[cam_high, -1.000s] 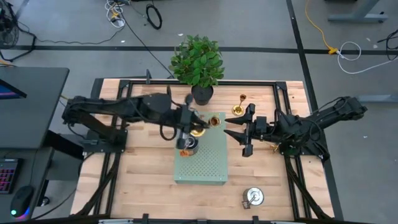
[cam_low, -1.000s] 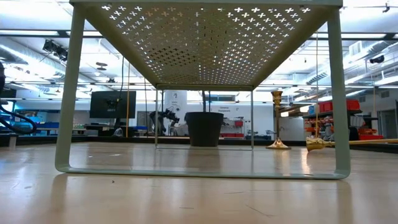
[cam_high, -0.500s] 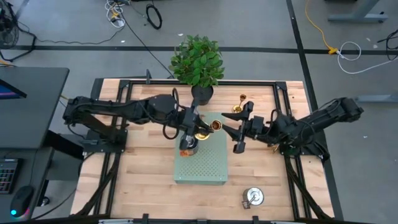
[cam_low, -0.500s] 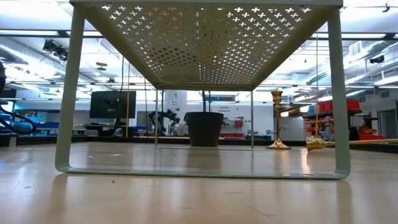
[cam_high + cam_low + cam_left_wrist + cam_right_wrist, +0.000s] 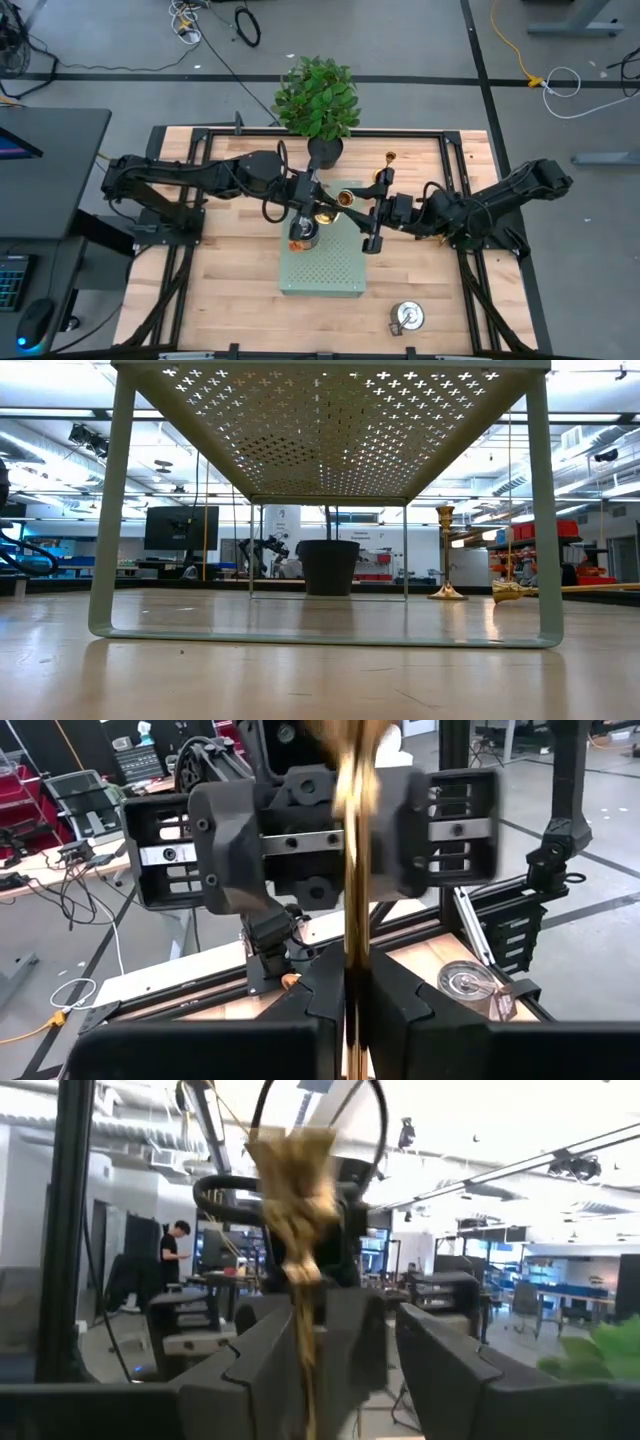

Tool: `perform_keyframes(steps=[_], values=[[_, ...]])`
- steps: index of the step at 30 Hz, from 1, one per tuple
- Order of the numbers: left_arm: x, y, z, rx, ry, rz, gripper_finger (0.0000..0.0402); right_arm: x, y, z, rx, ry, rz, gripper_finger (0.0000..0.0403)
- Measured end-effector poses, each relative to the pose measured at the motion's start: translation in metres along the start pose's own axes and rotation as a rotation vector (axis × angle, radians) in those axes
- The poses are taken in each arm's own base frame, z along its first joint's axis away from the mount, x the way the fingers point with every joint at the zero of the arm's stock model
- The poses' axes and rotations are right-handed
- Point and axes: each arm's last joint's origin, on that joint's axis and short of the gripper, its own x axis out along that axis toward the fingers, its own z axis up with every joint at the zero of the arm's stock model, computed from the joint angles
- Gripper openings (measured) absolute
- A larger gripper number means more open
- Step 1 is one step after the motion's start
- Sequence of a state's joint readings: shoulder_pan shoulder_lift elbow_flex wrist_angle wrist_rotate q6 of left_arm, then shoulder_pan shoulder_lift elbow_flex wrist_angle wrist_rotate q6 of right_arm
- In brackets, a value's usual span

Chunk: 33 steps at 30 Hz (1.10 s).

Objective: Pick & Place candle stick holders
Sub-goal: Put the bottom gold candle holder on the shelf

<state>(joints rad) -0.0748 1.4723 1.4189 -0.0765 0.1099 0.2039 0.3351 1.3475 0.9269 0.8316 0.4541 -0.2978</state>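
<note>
Blurring in both wrist views, slim shiny gold candle stick holder (image 5: 352,890) clenched by left gripper (image 5: 320,205), spread-fingered right gripper (image 5: 366,216) alongside, above pale green perforated board (image 5: 325,270), leafy black-potted plant (image 5: 318,100) behind.

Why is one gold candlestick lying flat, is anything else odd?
Nothing looks damaged or spilled. One gold candlestick holder lies toppled on the table, while another stands upright. The left gripper holds a third gold candlestick holder above the pale green board.
</note>
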Motion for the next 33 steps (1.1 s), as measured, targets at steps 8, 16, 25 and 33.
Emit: perform_keyframes(steps=[8,16,25,33], values=[[0.0,0.0,-0.001,0.008,0.006,0.0,0.0017,0.028,0.014,-0.003,-0.088,0.074,-0.015,0.0132],[0.0,0.0,-0.002,-0.011,0.013,-0.004,0.0042,0.028,0.014,-0.004,-0.085,0.096,-0.015,0.0066],[0.0,-0.001,-0.003,-0.011,0.025,-0.004,0.0064,0.024,0.018,-0.003,-0.107,0.136,-0.054,0.0018],[-0.005,0.0,0.004,-0.007,-0.014,0.002,0.0065,0.011,0.022,0.011,-0.139,0.174,-0.078,0.0018]])
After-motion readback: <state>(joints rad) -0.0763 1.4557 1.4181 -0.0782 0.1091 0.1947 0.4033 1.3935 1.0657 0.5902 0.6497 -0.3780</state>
